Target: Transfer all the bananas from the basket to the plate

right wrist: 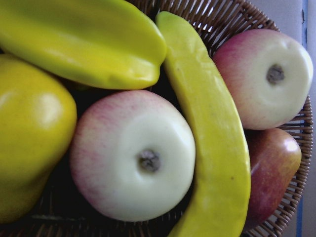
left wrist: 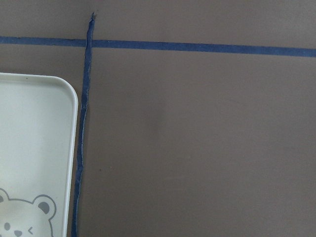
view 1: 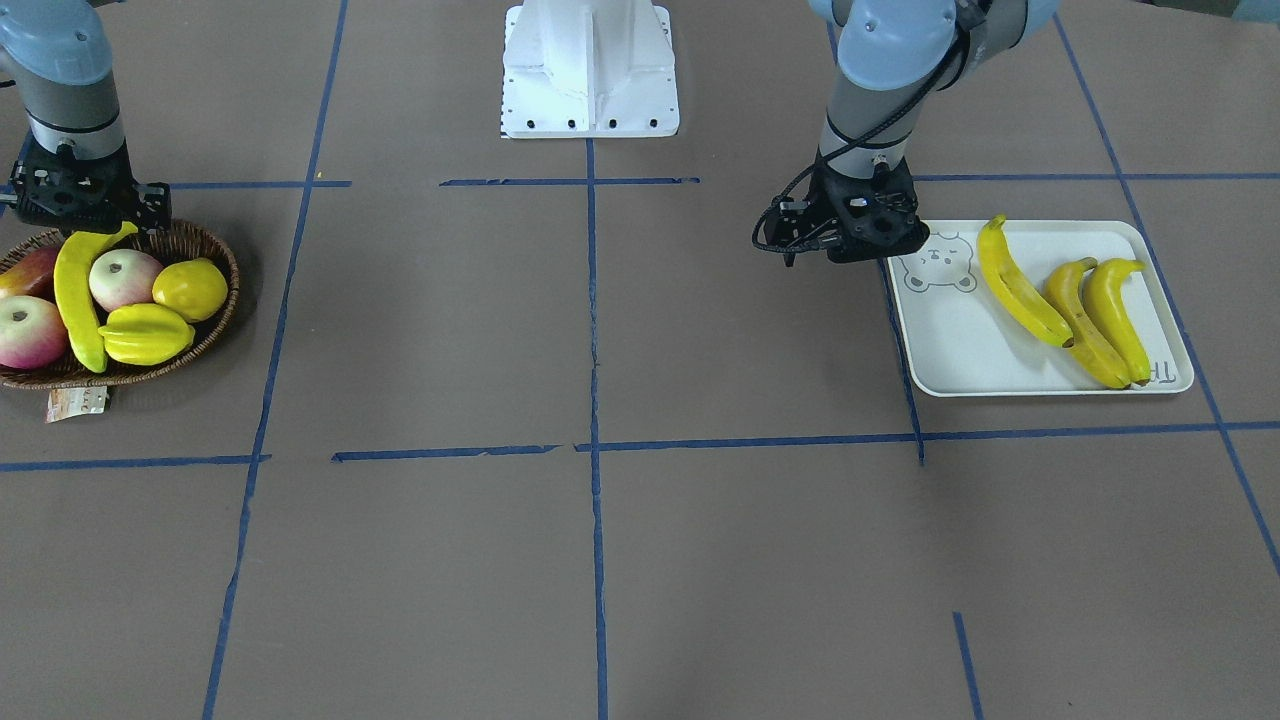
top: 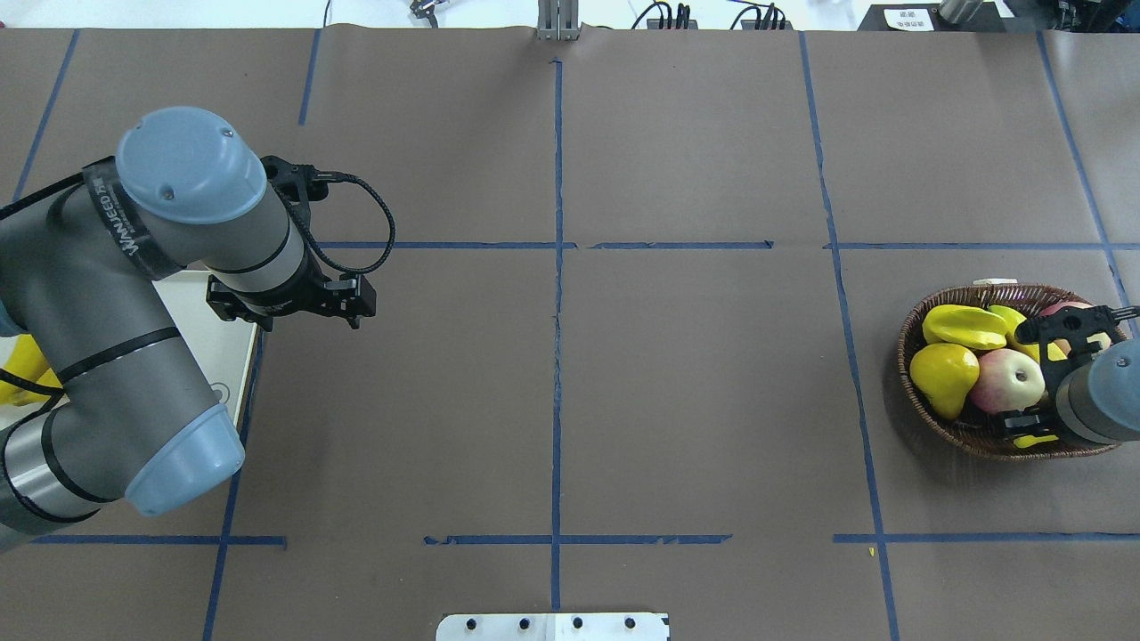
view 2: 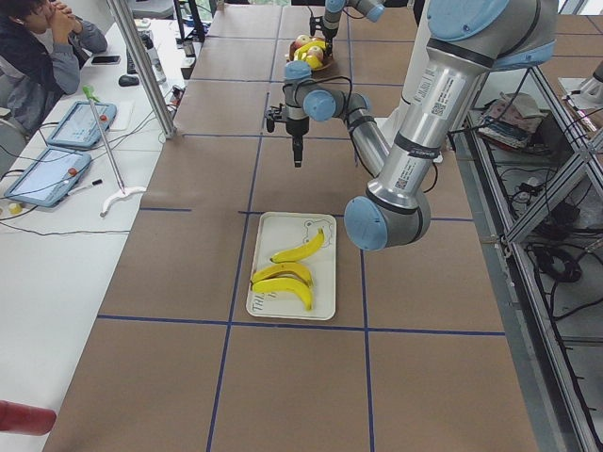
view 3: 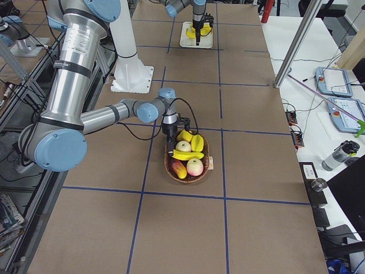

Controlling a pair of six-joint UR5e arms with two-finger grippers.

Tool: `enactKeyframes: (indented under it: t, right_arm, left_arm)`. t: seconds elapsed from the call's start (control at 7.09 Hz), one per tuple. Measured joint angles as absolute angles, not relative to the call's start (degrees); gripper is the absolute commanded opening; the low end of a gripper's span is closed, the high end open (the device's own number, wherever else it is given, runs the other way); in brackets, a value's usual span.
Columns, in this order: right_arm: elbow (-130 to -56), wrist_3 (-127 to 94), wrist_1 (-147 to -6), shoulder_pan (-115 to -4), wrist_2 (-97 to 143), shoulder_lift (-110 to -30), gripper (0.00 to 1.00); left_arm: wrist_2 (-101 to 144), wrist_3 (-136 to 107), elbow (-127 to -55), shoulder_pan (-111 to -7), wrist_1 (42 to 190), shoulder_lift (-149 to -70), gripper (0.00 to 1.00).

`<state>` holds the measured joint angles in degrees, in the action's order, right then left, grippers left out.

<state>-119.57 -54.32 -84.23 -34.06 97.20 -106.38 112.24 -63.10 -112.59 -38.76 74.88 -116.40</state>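
The right gripper (view 1: 92, 218) hangs over the wicker basket (view 1: 222, 300) at its robot-side rim, jaws mostly open. Below it one glossy, curved banana (view 1: 75, 295) runs from robot side to operator side among round fruit (view 1: 125, 280). The left gripper (view 1: 815, 255), fully open, is beside the smooth rectangular plate (view 1: 960, 350) holding three bananas (view 1: 1083, 325).

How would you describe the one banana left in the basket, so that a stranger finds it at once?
Find the brown wicker basket at one end of the table. Inside it, the banana lies between two pink-and-cream apples. It is the only long, thin, smoothly curved yellow fruit; the starfruit is ridged and the lemon-like fruit is round.
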Motion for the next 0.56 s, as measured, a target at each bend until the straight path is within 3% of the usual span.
enactKeyframes:
  t: [0.56]
  right_arm:
    - [-119.7,-54.2,-87.4,-33.9,95.7,-105.8,0.77]
  left_arm:
    - [112.2,-63.1,-112.6,-38.8,74.9,-116.5,1.0]
